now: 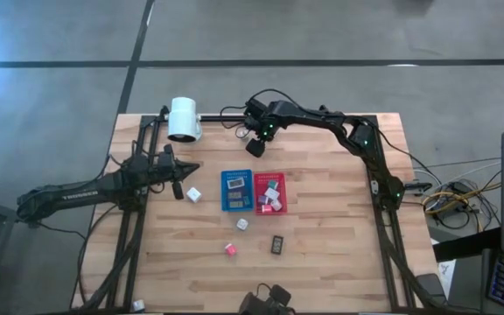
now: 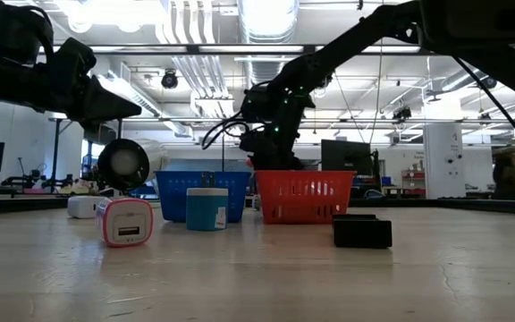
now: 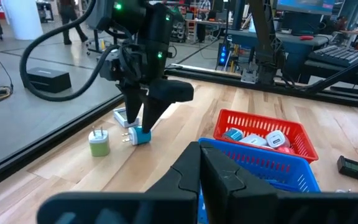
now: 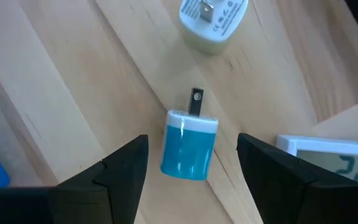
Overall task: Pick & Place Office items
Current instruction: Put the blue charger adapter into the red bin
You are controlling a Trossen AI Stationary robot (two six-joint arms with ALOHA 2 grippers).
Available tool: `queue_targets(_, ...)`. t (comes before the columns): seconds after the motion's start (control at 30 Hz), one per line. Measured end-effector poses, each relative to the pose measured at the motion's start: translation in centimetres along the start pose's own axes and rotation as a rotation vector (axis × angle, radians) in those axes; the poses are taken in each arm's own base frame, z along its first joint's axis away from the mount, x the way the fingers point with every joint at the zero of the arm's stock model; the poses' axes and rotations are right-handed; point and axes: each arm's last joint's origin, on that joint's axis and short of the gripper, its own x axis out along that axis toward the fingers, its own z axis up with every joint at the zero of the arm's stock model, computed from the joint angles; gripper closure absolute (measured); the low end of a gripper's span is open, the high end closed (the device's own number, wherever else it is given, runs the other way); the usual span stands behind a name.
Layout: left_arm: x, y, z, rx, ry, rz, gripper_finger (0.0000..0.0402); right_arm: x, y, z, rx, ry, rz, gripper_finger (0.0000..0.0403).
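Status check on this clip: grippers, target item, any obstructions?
Right gripper open, straddling blue plug adapter, not gripping. Left gripper shut, waiting left of trays. Green adapter close by.

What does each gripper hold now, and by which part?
Nothing is held. The right gripper is open around the blue charger, not touching it. The left gripper is shut and empty.

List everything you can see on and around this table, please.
table: one, light wood.
white cylinder: one, far left of the table.
blue tray: one, centre.
red tray: one, beside the blue tray, holding small cubes.
white cubes: three, one left of the blue tray, one before the trays, one at the front left edge.
pink cube: one, nearer the front.
dark rectangle: one, beside the pink cube.
blue cube: one, far edge.
pale cube: one, near the blue cube.
left gripper: shut, left of the trays.
right gripper: open, straddling the blue cube.
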Motion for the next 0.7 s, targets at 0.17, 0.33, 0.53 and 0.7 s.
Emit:
queue_targets(0.17,0.0,0.0,0.06,0.0,-0.007,0.0,0.039,0.41,-0.05,-0.04,-0.003,-0.018,0.001,0.0161)
queue_targets(0.33,0.0,0.0,0.08,0.0,-0.009,0.0,0.039,0.41,-0.02,0.12,-0.012,-0.036,0.002,0.0161)
queue_targets(0.53,0.0,0.0,0.08,0.0,-0.009,0.0,0.039,0.43,-0.02,0.13,-0.015,-0.037,0.002,0.0173)
queue_targets(0.7,0.0,0.0,0.09,-0.001,-0.009,0.0,0.039,0.9,-0.03,-0.21,-0.012,-0.02,0.001,0.0179)
